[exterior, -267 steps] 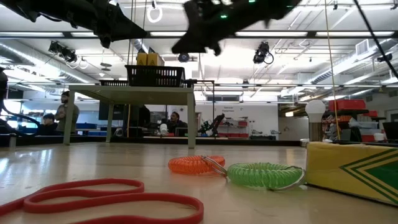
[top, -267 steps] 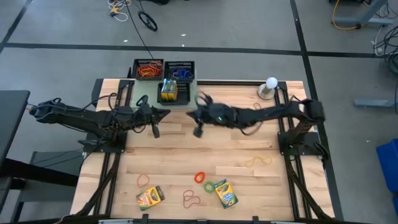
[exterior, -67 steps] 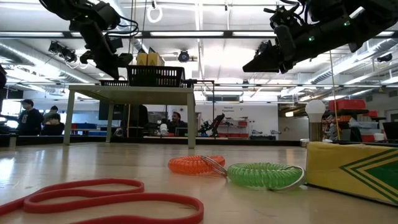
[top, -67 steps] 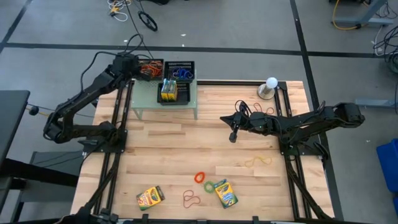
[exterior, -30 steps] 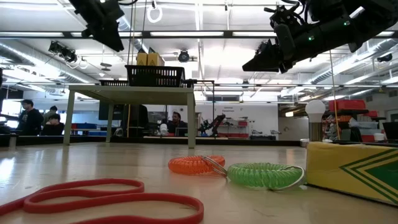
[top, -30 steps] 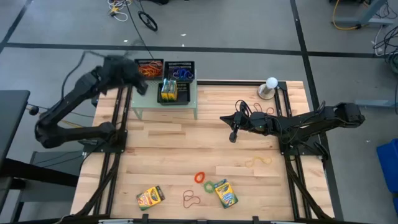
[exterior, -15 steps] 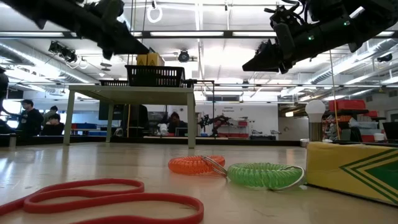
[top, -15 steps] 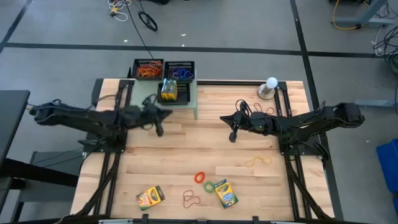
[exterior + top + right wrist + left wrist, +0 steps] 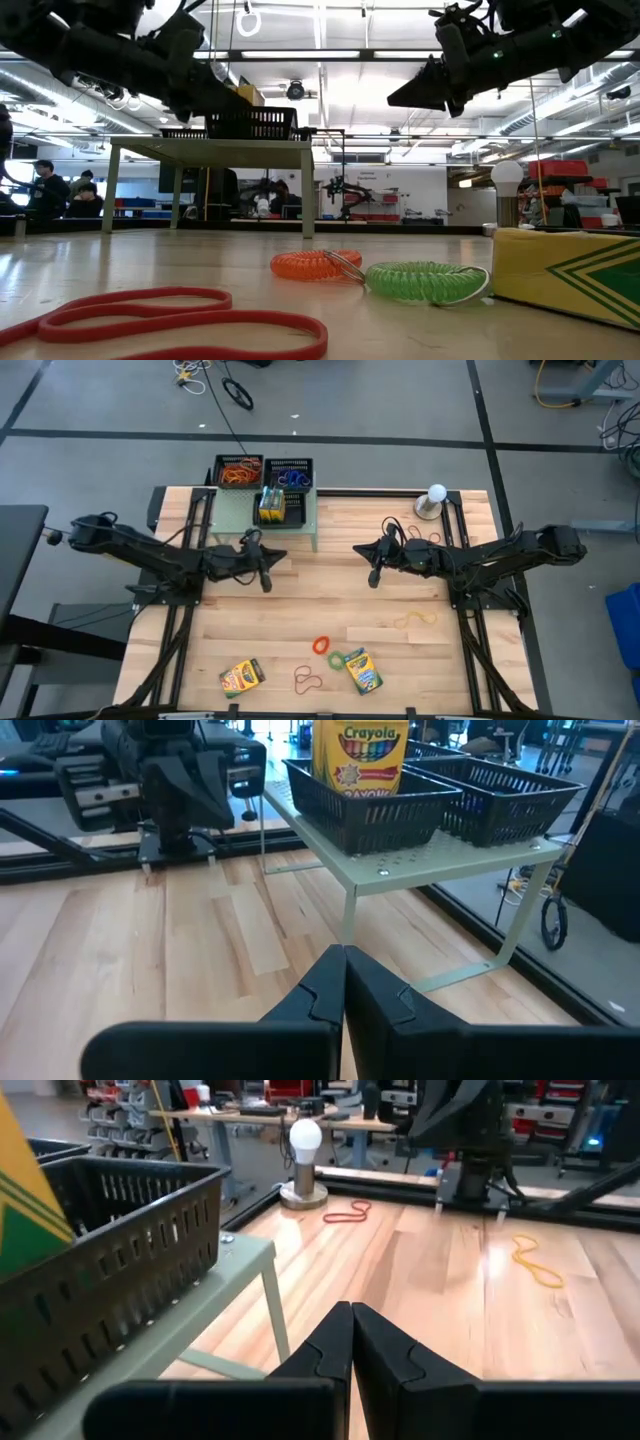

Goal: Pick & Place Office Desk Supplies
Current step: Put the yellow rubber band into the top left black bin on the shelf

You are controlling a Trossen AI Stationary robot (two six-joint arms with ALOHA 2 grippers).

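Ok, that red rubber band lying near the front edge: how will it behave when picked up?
The red rubber band lies as a thin, wavy loop flat on the table, so it will probably droop limply, weigh little, and may slip from shut jaws.

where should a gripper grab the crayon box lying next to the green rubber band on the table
Judging from above, grip the crayon box across its two long edges, coming straight down. It lies flat, angled on the table, so the jaws should turn to match. The green rubber band sits at its upper end; closing mid-length avoids it.
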